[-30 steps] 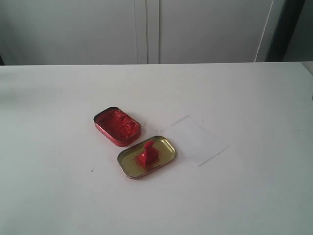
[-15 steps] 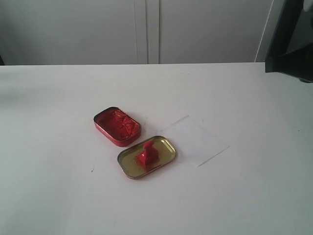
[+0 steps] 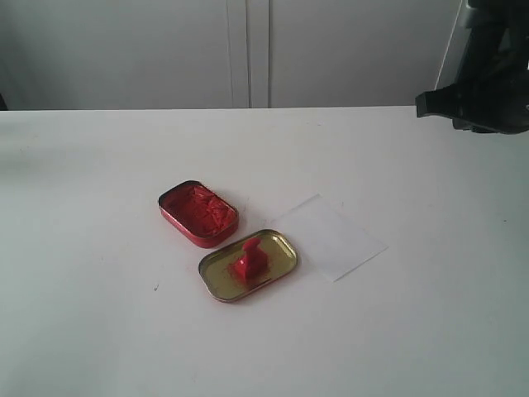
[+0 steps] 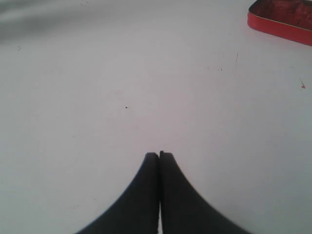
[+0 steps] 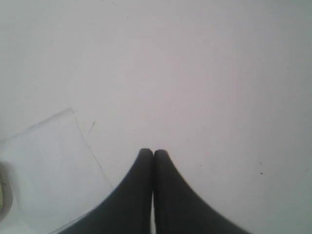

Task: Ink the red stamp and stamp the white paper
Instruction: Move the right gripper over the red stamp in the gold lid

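Exterior view: red stamp in lid

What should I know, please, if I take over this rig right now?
Left gripper: shut, empty, over bare table, open red metal ink tin nearby.
Right gripper: shut, empty, high above the table, to the right of the thin white paper sheet.
Small red plastic stamp: upright in the shallow gold tin lid, next to ink tin and paper.
Done: nothing visible; no imprint shows on the paper.
Left: grasp stamp, ink it, press on paper.
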Tool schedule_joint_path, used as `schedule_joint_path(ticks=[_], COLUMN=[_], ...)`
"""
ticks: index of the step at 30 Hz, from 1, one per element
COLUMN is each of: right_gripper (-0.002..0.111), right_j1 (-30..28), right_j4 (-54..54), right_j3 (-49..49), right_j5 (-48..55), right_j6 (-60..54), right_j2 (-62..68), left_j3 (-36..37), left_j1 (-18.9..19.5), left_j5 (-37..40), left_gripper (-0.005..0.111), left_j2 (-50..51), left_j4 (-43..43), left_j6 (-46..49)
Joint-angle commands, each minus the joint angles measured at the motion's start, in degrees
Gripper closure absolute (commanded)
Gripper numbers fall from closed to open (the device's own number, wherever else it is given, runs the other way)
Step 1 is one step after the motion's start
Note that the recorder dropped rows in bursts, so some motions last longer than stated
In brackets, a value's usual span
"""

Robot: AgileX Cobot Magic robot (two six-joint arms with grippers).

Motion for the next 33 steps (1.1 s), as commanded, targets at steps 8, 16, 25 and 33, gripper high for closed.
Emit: schedule_joint_path(ticks=[8, 16, 25, 33], right_gripper=[0.108, 0.108, 0.108, 0.108], right_j1=[-0.18, -0.18, 2.17, 5.75], right_j4=[0.47, 6.63, 7.64, 7.79], right_j3=[-10.66, -16.23, -22.96, -29.59], right_j5=[9.09, 13.50, 18.63, 23.47], right_j6=[-6.31, -13.94, -16.07, -16.17], right_j2=[10.76, 17.11, 23.84, 29.81], left_j3=[0.25, 0.25, 0.25, 0.25], left_j1=[0.15, 0.15, 0.15, 0.15], left_j5=[-0.11, -0.11, -0.11, -0.11], left_gripper=[0.107, 0.107, 0.107, 0.107], left_j2=[-0.24, -0.24, -0.24, -0.24], left_j4=[-0.03, -0.03, -0.03, -0.03], left_j6=[-0.46, -0.46, -0.46, -0.46])
